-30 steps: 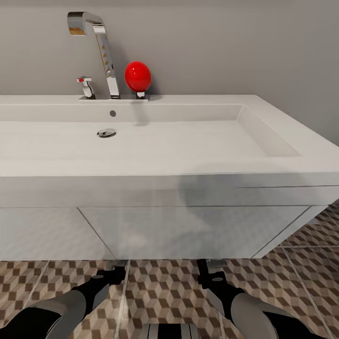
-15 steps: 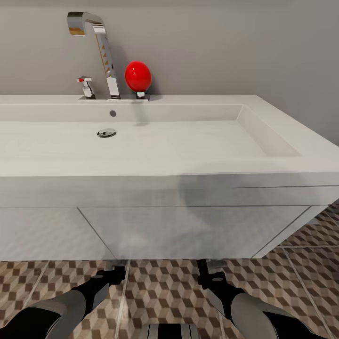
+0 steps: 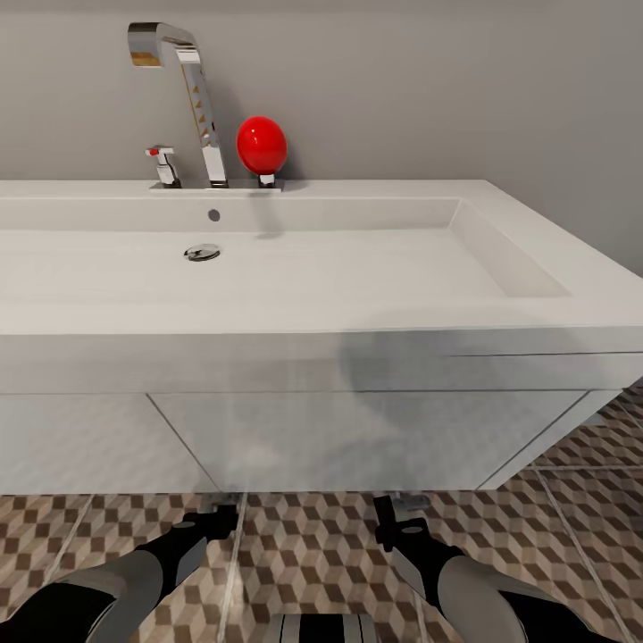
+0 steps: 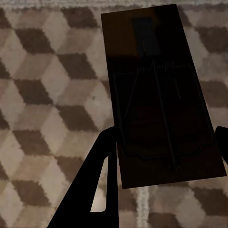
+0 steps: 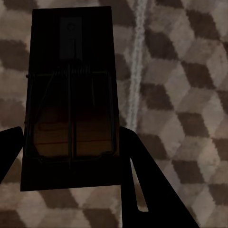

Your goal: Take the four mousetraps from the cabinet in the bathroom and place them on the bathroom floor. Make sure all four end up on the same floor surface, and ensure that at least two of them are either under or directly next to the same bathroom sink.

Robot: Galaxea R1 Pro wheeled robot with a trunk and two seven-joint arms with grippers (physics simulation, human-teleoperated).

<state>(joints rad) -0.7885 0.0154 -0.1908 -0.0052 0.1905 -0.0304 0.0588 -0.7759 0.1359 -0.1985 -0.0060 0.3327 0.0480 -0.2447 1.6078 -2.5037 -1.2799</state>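
Mousetraps (image 4: 161, 95) (image 5: 71, 95) apparently clamped in left gripper (image 4: 161, 156) and right gripper (image 5: 71, 152), low before sink (image 3: 268, 268). Next: lower, release onto floor (image 3: 304, 545).

Both wrist views: each mousetrap (image 4: 159, 95) (image 5: 71, 95) in deep shadow, red spot not readable, wood barely visible. Head view: sink (image 3: 268, 268) cut off at 9 o'clock; both hands' fingertips hidden under vanity edge, grip unclear there.
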